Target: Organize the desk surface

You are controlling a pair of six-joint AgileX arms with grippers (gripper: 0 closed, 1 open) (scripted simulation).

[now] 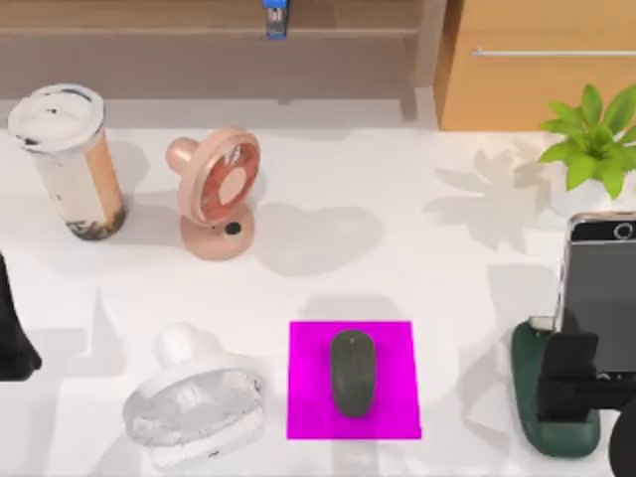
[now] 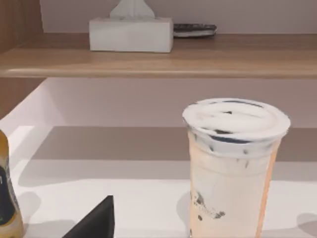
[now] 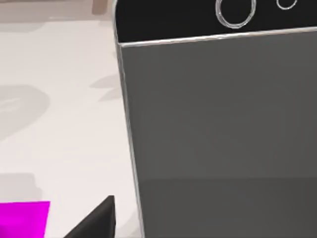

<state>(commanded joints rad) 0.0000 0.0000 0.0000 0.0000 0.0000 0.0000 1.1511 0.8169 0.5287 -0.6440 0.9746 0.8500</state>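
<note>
The broad white desk [image 1: 397, 268] spans the whole top view. At its right edge the right tool [image 1: 568, 370] is against the tall grey phone [image 1: 599, 288] in its green stand [image 1: 542, 397]; a nudge could topple it. Neither tool's state shows; the left tool [image 1: 12, 333] sits at the left edge.

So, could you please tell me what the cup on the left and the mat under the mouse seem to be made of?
The cup looks like clear, glossy plastic: a milky tan drink with dark specks shows through its wall, under a white lid. The mat looks like flat, matte magenta material, perhaps rubber or fabric; the even colour with no shine leaves it open. The mouse on it looks dark matte plastic.
</note>
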